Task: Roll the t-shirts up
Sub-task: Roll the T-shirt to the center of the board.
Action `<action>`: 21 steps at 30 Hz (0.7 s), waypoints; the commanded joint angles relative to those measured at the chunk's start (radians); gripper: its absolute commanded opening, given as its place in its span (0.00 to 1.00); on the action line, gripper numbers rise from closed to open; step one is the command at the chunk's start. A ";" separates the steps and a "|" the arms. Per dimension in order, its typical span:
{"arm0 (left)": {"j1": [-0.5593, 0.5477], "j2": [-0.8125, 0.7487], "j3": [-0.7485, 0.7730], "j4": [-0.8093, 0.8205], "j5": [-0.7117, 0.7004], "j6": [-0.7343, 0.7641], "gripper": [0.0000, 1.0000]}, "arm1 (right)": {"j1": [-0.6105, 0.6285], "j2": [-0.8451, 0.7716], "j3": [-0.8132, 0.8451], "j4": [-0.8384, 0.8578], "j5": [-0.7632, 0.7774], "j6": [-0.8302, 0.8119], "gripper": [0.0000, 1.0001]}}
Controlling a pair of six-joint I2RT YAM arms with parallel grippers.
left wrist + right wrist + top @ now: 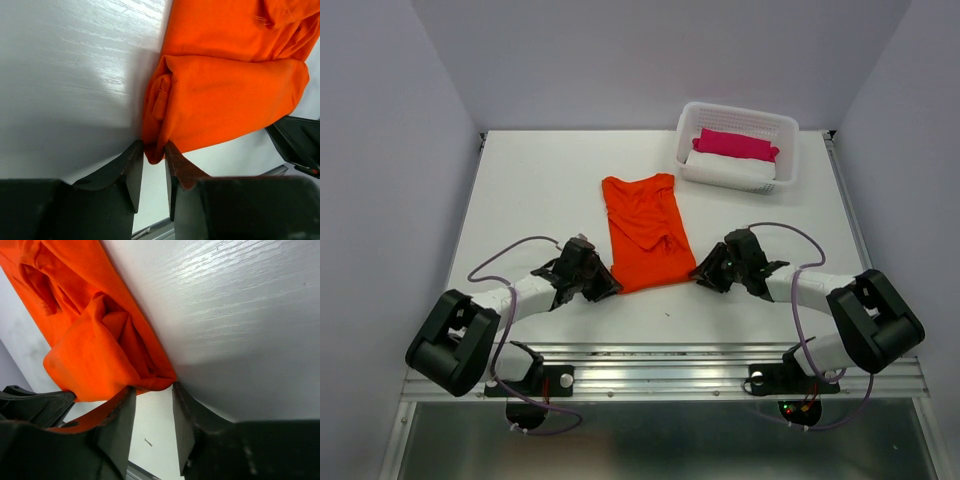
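The orange-red t-shirt lies folded into a long strip in the middle of the table, with its near hem turned over into a first roll. My left gripper is at the near left corner. In the left wrist view its jaws pinch the end of the rolled cloth in a narrow gap. My right gripper is at the near right corner. Its jaws stand wider, with the bunched end of the roll filling the gap at the tips.
A white perforated basket stands at the back right, holding a rolled pink cloth on a white one. The metal rail runs along the table's near edge, on the near side of both grippers.
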 commanded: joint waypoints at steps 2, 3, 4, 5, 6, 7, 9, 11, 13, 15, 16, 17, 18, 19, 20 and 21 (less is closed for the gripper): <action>-0.005 0.046 -0.010 0.047 -0.041 0.010 0.23 | -0.005 0.016 0.011 0.034 0.042 -0.005 0.32; -0.003 0.053 -0.007 0.049 -0.041 0.010 0.20 | -0.005 0.018 0.013 0.034 0.046 -0.005 0.28; -0.005 0.064 -0.005 0.050 -0.040 0.011 0.16 | -0.005 0.020 0.017 0.034 0.043 -0.005 0.17; -0.005 0.067 -0.001 0.049 -0.040 0.014 0.08 | -0.005 0.020 0.019 0.031 0.040 -0.007 0.09; -0.003 0.069 0.001 0.047 -0.038 0.017 0.01 | -0.005 0.018 0.022 0.026 0.039 -0.008 0.05; -0.005 0.066 0.004 0.044 -0.038 0.017 0.00 | -0.005 0.016 0.025 0.020 0.037 -0.010 0.01; -0.005 0.050 0.011 0.027 -0.037 0.019 0.00 | -0.005 0.001 0.028 0.010 0.042 -0.021 0.01; -0.005 0.038 0.019 0.012 -0.035 0.020 0.00 | -0.005 -0.013 0.040 -0.029 0.052 -0.030 0.01; -0.005 0.015 0.034 -0.017 -0.032 0.022 0.00 | -0.005 -0.037 0.047 -0.058 0.058 -0.041 0.01; -0.003 0.001 0.050 -0.042 -0.028 0.022 0.00 | -0.005 -0.056 0.047 -0.072 0.063 -0.047 0.01; -0.005 -0.008 0.056 -0.051 -0.026 0.022 0.00 | -0.005 -0.072 0.048 -0.078 0.071 -0.048 0.01; -0.005 -0.009 0.071 -0.068 -0.023 0.024 0.00 | -0.005 -0.080 0.053 -0.081 0.075 -0.056 0.01; -0.005 -0.011 0.079 -0.076 -0.021 0.027 0.00 | -0.005 -0.088 0.057 -0.107 0.078 -0.059 0.01; -0.003 -0.008 0.090 -0.077 -0.021 0.031 0.00 | -0.005 -0.097 0.062 -0.118 0.086 -0.060 0.01; -0.003 -0.006 0.105 -0.099 -0.020 0.036 0.00 | -0.005 -0.100 0.068 -0.127 0.089 -0.064 0.01; -0.005 -0.002 0.113 -0.114 -0.014 0.039 0.00 | -0.005 -0.103 0.079 -0.132 0.089 -0.071 0.01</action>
